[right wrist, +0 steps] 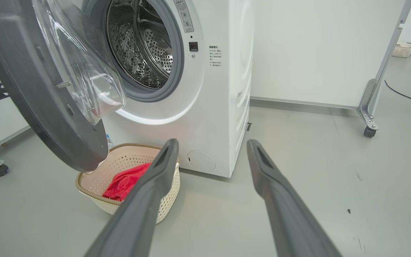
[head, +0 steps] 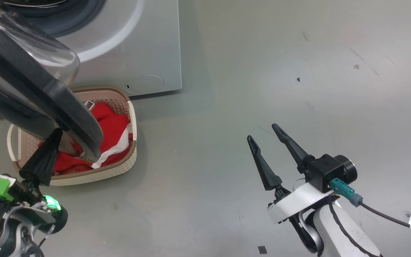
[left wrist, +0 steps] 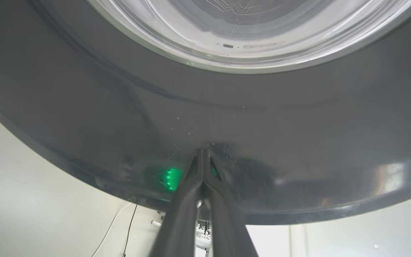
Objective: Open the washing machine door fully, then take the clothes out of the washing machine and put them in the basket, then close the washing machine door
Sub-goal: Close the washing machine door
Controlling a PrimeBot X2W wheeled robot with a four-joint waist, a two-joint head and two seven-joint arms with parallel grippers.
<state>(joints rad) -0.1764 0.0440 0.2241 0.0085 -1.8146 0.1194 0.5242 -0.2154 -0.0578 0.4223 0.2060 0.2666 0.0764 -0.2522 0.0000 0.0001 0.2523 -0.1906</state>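
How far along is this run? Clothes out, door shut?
Done: the red clothes lie in the basket, and the visible part of the washing machine drum looks bare. In hand: the shut left gripper has its tips against the black rim of the washing machine door, apparently to push it. Left: the door stands open; the right gripper hangs open, idle.

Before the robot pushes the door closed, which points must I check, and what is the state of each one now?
1. No clothes remain in the washing machine: ok for the part of the drum that shows.
2. The clothes lie inside the basket: ok.
3. The left gripper is shut, with its tips against the black rim of the washing machine door: ok.
4. The right gripper is open, holds nothing and is apart from the door: ok.
5. The door's lower edge passes above the basket rim: cannot tell.
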